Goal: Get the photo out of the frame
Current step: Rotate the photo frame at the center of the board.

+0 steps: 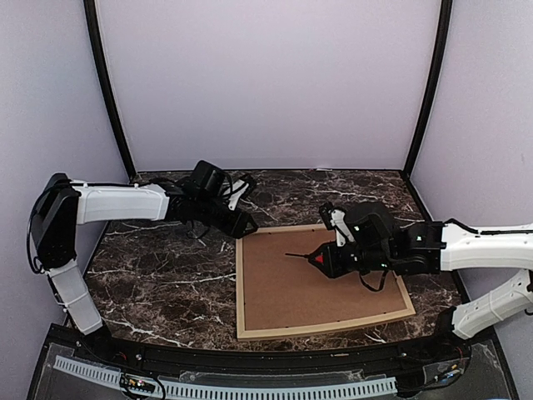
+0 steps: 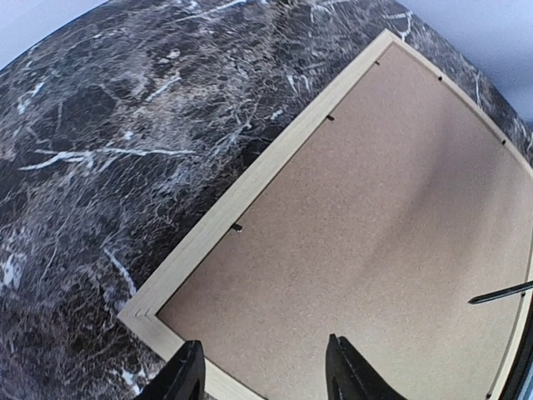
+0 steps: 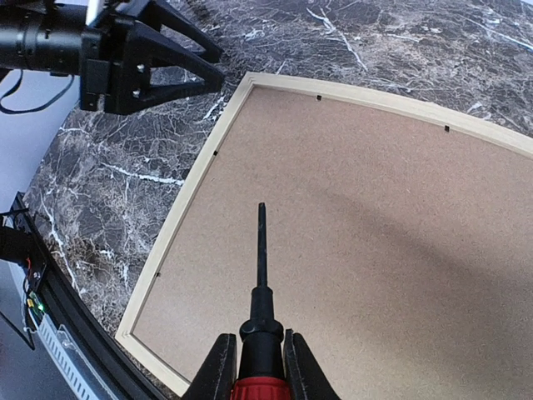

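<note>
A dark marble table bears the light wooden frame, which lies face down right of centre with its brown backing board uppermost. The left gripper hovers at the frame's far-left corner, jaws parted and empty. The right gripper is clamped on a red-handled screwdriver whose shaft points across the board. Small black tabs line the frame's inner edge.
</note>
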{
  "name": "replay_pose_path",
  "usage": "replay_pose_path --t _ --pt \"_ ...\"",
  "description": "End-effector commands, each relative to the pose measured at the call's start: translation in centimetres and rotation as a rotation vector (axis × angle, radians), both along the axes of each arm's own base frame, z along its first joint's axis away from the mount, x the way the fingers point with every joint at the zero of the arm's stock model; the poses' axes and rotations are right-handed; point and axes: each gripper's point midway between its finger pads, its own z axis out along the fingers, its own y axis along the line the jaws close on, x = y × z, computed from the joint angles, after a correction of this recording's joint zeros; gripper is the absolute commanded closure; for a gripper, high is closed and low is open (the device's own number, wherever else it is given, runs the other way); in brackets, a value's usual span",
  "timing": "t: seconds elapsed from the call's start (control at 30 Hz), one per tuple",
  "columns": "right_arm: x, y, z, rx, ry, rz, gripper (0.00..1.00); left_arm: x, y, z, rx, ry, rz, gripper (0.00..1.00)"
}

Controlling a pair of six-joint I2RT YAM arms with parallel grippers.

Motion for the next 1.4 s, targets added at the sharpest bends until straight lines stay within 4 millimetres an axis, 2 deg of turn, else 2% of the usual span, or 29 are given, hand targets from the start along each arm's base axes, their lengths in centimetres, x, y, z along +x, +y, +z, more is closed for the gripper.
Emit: replay_pose_path --t 0.0,0.03,0.07,0.1,0.13,0.17,0.2,0.23,0.27,0.37,0.4,0.43,0.47,0.5,0.53,0.57,0.6,0.7,0.87,0.97,1.03,1.13,1.17,1.2,1.23,1.27,1.3,1.33,1.37 --pt "0.3 -0.7 0.8 0.035 -0.012 -0.050 1.00 0.0 -2.1 -0.6 0.058 -0.066 -0.208 0.47" --pt "0.3 -0.8 0.7 0.038 -0.010 -0.055 1.00 0.5 -2.5 -1.5 0.067 -0.063 -0.216 0.47" --pt "0.3 -0.9 0.5 0.036 -0.007 -0.057 1.00 1.3 -3.0 -0.9 0.064 -0.094 -0.226 0.47" --pt "0.3 -0.9 0.4 0.035 -0.004 -0.059 1.00 1.6 -3.3 -2.4 0.084 -0.077 -0.236 0.48" --pt "0.2 -1.0 0.3 0.033 -0.001 -0.061 1.00 2.3 -4.1 -1.6 0.075 -0.105 -0.255 0.48" --pt "0.3 -1.1 0.2 0.028 0.003 -0.065 1.00 3.0 -4.8 -2.0 0.077 -0.103 -0.265 0.49" --pt "0.2 -1.1 0.1 0.024 0.005 -0.065 1.00 3.1 -5.2 -3.3 0.087 -0.091 -0.291 0.48" --pt "0.2 -1.2 -0.1 0.021 0.009 -0.067 1.00 3.6 -5.8 -2.6 0.075 -0.108 -0.303 0.48" --pt "0.1 -1.3 -0.2 0.019 0.012 -0.068 1.00 3.7 -6.2 -3.5 0.078 -0.100 -0.327 0.47" --pt "0.1 -1.2 -0.6 0.014 0.019 -0.070 1.00 4.8 -7.5 -3.2 0.064 -0.119 -0.355 0.46" --pt "0.2 -1.2 -0.6 0.015 0.019 -0.069 1.00 5.1 -7.7 -4.4 0.070 -0.102 -0.360 0.45" --pt "0.2 -1.1 -0.6 0.016 0.020 -0.068 1.00 5.4 -8.2 -3.9 0.049 -0.099 -0.373 0.45" --pt "0.2 -1.0 -0.6 0.019 0.021 -0.067 1.00 5.4 -8.4 -5.3 0.055 -0.071 -0.380 0.45" --pt "0.2 -0.8 -0.6 0.019 0.022 -0.065 1.00 5.9 -8.9 -4.8 0.045 -0.069 -0.386 0.45" --pt "0.3 -0.7 -0.7 0.021 0.024 -0.065 1.00 5.9 -9.0 -6.5 0.058 -0.036 -0.393 0.46" --pt "0.3 -0.6 -0.8 0.021 0.027 -0.063 1.00 6.2 -9.5 -5.9 0.048 -0.034 -0.402 0.46" --pt "0.3 -0.5 -0.9 0.021 0.030 -0.062 1.00 6.3 -9.6 -7.4 0.058 -0.007 -0.405 0.47" --pt "0.3 0.0 -1.3 0.017 0.042 -0.054 1.00 7.0 -10.3 -8.1 0.060 0.018 -0.405 0.49" --pt "0.3 0.6 -1.7 0.019 0.056 -0.044 1.00 7.3 -10.1 -10.4 0.074 0.063 -0.384 0.58" --pt "0.4 0.8 -1.9 0.013 0.061 -0.043 1.00 7.3 -9.6 -11.1 0.080 0.081 -0.366 0.81" --pt "0.5 1.0 -1.8 0.014 0.061 -0.043 1.00 7.4 -9.1 -11.5 0.085 0.098 -0.343 0.90" --pt "0.6 0.9 -1.7 0.011 0.057 -0.047 1.00 7.7 -7.6 -12.4 0.096 0.120 -0.291 0.93" --pt "0.6 0.9 -1.6 0.009 0.056 -0.051 1.00 8.1 -7.0 -11.8 0.086 0.120 -0.265 0.93" --pt "0.7 0.8 -1.6 0.006 0.055 -0.053 1.00 8.2 -5.9 -12.6 0.091 0.133 -0.240 0.93" --pt "0.7 0.8 -1.5 0.001 0.054 -0.057 1.00 8.4 -5.5 -11.7 0.078 0.129 -0.213 0.93" --pt "0.9 0.7 -1.5 -0.007 0.052 -0.061 1.00 8.1 -4.2 -12.7 0.089 0.147 -0.188 0.93" --pt "0.9 0.7 -1.4 -0.008 0.052 -0.062 1.00 8.3 -3.9 -11.5 0.073 0.134 -0.163 0.93" --pt "1.0 0.8 -1.2 -0.009 0.047 -0.064 1.00 8.0 -2.5 -12.5 0.084 0.153 -0.130 0.93" --pt "1.1 0.8 -1.2 -0.008 0.046 -0.065 1.00 7.4 -1.7 -12.4 0.085 0.150 -0.114 0.93"
